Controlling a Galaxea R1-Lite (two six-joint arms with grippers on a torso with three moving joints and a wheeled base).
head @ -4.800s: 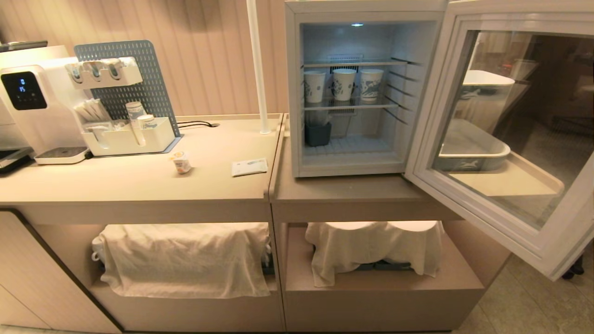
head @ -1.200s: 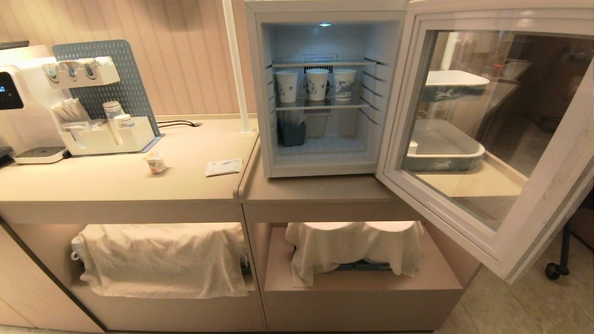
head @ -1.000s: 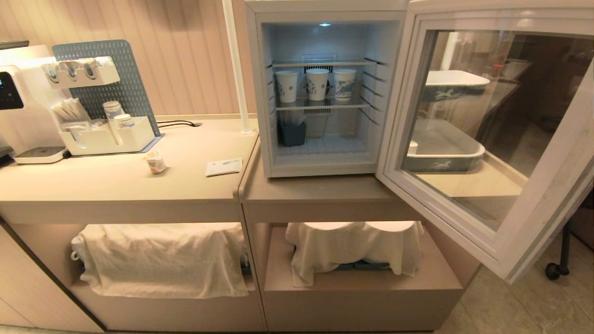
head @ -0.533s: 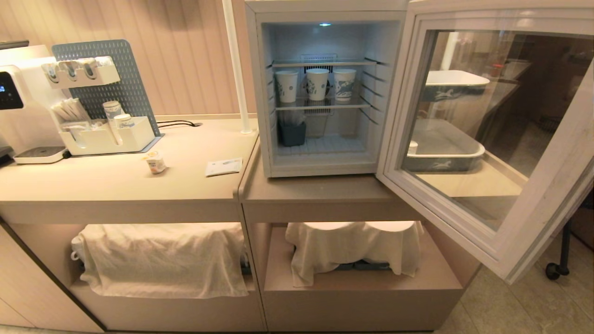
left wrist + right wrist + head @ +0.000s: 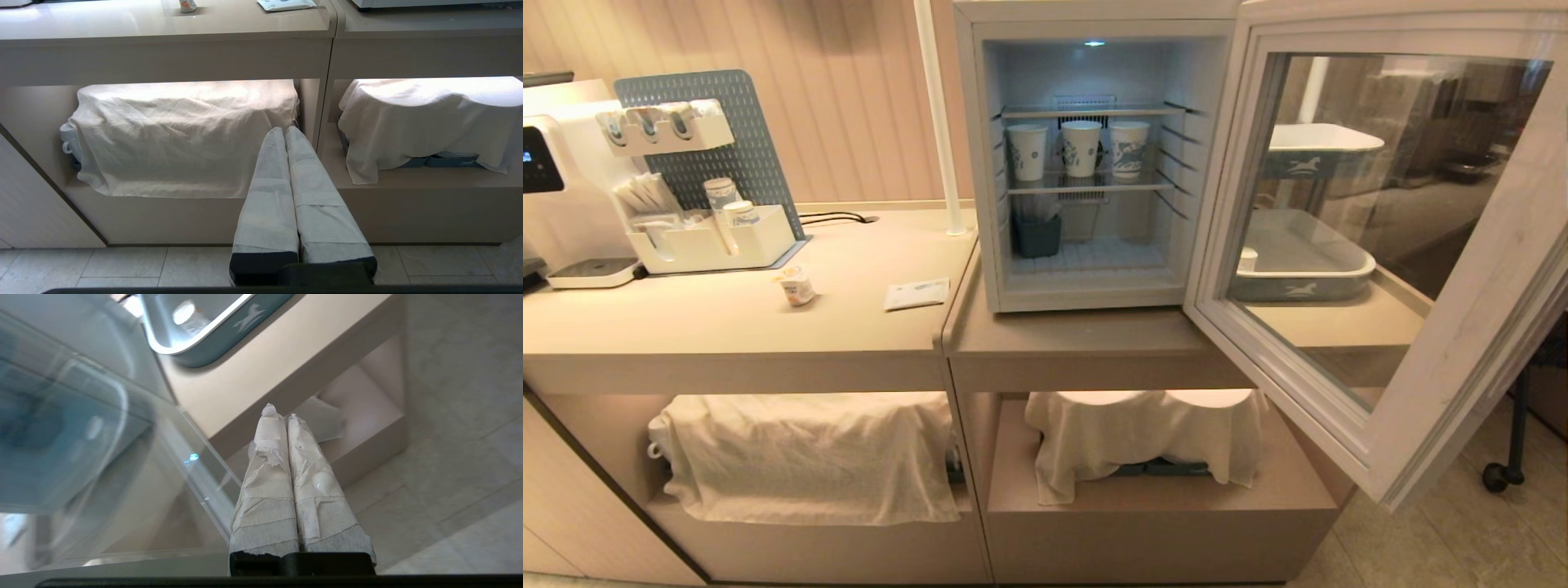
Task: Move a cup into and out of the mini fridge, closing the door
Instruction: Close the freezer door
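Cup (image 5: 796,287): small white pot with orange label, standing on the left bench (image 5: 768,322), well apart from the fridge; a paper packet (image 5: 917,294) lies between the two.
Fridge (image 5: 1086,163): on the right bench, interior lit; three paper cups (image 5: 1081,149) in a row on the wire shelf, a dark bin (image 5: 1037,234) below at the left, lower floor otherwise bare.
Door (image 5: 1380,269): swung wide to the right, glass pane showing trays beyond it.
Right tool (image 5: 282,412): fingers pressed together, holding nothing, close by the outer glass of the door; whether it touches the pane cannot be told. Not visible in the head view.
Left tool (image 5: 284,130): fingers together, empty, low in front of the cloth-draped lower shelf (image 5: 184,134).
Stage, as judged: cup already back out of the fridge; door work by the right arm.
Risk, glass: padded tips may slide along the smooth pane rather than move the door.
Risk, cup: tiny and light; a closed tool arriving at it would knock it over or roll it toward the bench edge.
Risk, shelf: the paper cups crowd the lower wire shelf; a careless placement there could topple them.
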